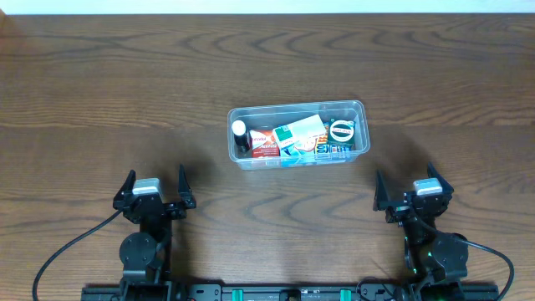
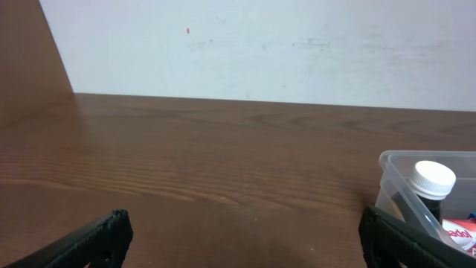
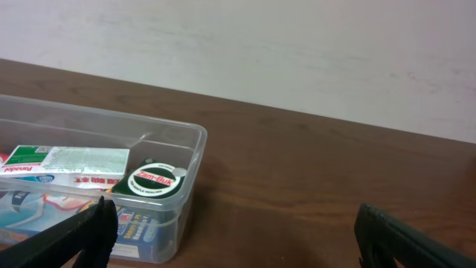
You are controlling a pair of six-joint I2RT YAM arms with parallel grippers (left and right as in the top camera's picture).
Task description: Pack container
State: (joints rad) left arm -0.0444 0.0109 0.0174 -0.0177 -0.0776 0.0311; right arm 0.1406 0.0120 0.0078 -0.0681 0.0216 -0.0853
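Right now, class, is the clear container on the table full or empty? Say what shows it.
Not empty: the container holds a white-capped bottle, several small boxes and a round green tin covering most of its floor.

Dark wood-grain table point(image 1: 100, 100), plain pale wall point(image 2: 260, 45) behind it

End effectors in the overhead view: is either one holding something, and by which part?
Nothing is held. The left end effector and the right end effector are both open and empty, apart from the container.
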